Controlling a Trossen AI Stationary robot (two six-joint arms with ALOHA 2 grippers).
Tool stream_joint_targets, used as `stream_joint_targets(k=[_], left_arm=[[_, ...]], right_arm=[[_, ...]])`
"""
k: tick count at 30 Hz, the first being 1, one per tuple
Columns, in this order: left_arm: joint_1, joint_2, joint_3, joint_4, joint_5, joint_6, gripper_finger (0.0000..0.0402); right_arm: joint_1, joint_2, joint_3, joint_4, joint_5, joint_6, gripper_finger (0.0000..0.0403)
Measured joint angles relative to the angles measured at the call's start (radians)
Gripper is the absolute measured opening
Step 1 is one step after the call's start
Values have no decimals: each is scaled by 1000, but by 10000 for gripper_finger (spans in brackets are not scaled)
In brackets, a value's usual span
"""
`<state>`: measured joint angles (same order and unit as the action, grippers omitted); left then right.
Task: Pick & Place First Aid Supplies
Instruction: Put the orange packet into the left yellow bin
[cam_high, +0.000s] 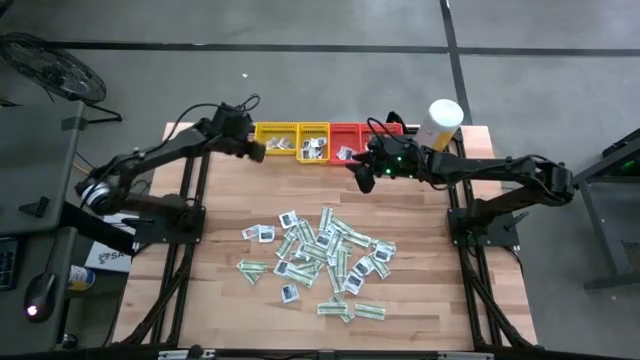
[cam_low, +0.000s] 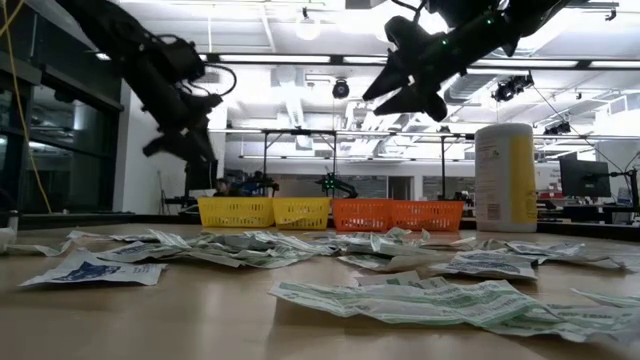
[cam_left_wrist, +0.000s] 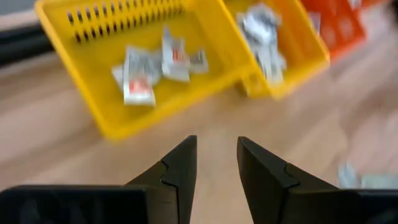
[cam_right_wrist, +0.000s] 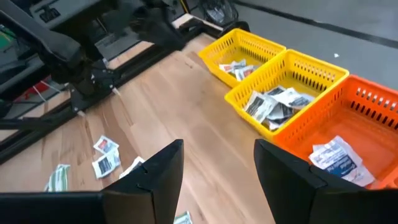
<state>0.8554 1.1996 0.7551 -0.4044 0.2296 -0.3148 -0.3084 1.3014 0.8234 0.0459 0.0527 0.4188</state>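
Observation:
The first aid supplies (cam_high: 320, 262) lie as a loose heap of small flat packets on the wooden table's middle, also seen in the low view (cam_low: 300, 250). Some packets lie in the trays: the far-left yellow tray (cam_left_wrist: 143, 68), the second yellow tray (cam_right_wrist: 280, 102) and the red tray (cam_right_wrist: 339, 155). My left gripper (cam_left_wrist: 216, 149) hangs open and empty above the table just in front of the far-left yellow tray (cam_high: 277, 138). My right gripper (cam_right_wrist: 219, 149) hangs open and empty in front of the red trays (cam_high: 347, 140), well above the table (cam_low: 405, 85).
Four trays stand in a row along the far edge, two yellow and two red (cam_high: 385, 130). A tall white-and-yellow canister (cam_high: 440, 122) stands at their right end. Bare wood lies between the heap and the trays (cam_high: 300, 190).

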Motion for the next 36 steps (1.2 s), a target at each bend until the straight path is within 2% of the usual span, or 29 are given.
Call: stream_joint_targets(k=[6,10,13,18,24,28,33,36], left_arm=[[-143,-130,0,-306,-60,41,114],[-257,-173,0,-495,-87,-78,114],[-338,-206,-8,-566,-88,-191,114],[-431,-292,-101,-507,-42,-336,114],[-458,-445,-279,-398,48,-523,114],[-457,-525,-350,-361,112,-623,114],[-457,-548,-407,-356,172,-667,114],[-457,-540,-429,-346,173,-661,115]], right_arm=[[0,0,0,-12,0,-17,186],[0,0,0,-12,0,-26,185],[0,0,0,-12,0,-26,186],[0,0,0,-12,-1,-33,186],[0,0,0,-12,-8,-42,186],[0,1,0,-12,-11,-42,185],[0,1,0,-12,-11,-42,185],[0,1,0,-12,-11,-43,186]])
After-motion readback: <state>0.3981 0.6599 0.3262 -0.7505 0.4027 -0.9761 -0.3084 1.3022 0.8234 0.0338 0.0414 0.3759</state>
